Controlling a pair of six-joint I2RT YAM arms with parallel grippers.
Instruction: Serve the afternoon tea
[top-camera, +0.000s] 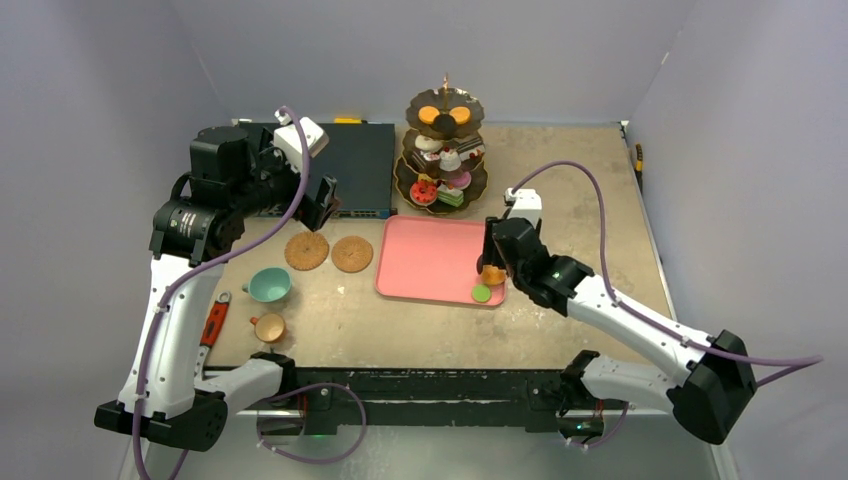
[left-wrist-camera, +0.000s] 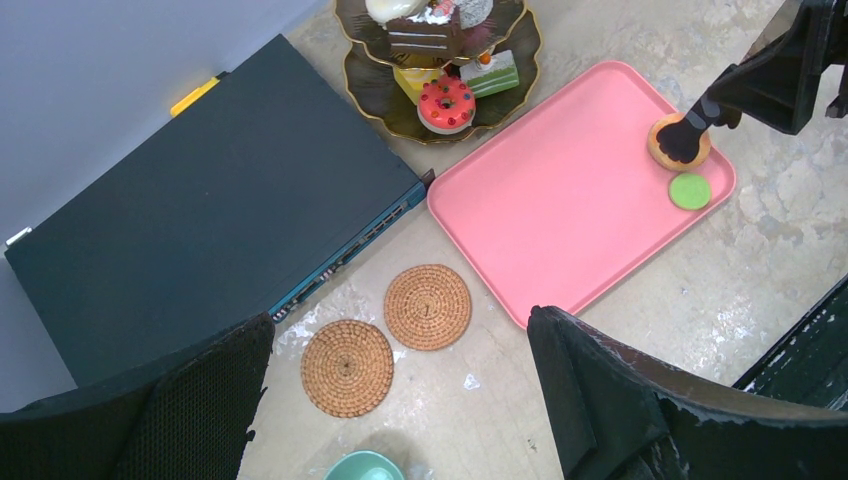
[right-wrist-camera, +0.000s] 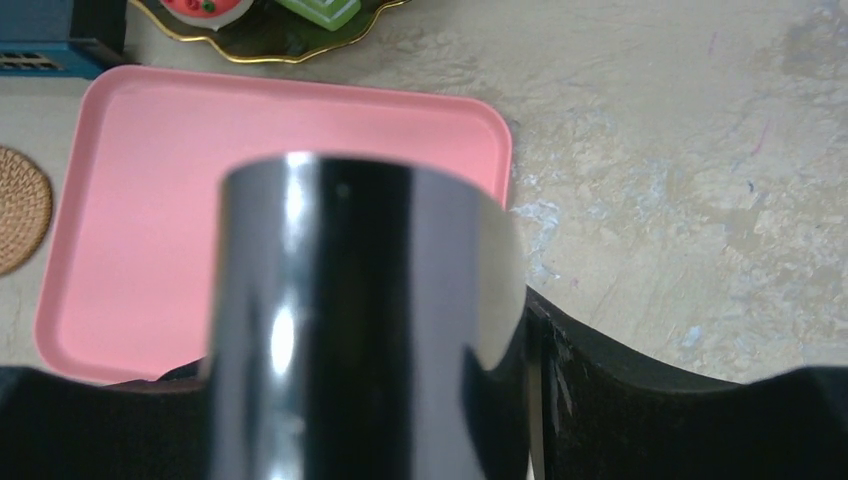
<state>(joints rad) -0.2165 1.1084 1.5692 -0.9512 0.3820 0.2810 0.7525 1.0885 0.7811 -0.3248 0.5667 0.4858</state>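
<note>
Beneath the right jaws, clamped partway shut on the black tongs (right-wrist-camera: 360, 320), we see the tong tips over an orange toy cake (left-wrist-camera: 658, 150) on the pink tray (left-wrist-camera: 560, 200), a green macaron (left-wrist-camera: 689, 190) just beside it; the left jaws gape wide, holding nothing, above two woven coasters (left-wrist-camera: 428, 306) on the bench (left-wrist-camera: 760, 250).
</note>
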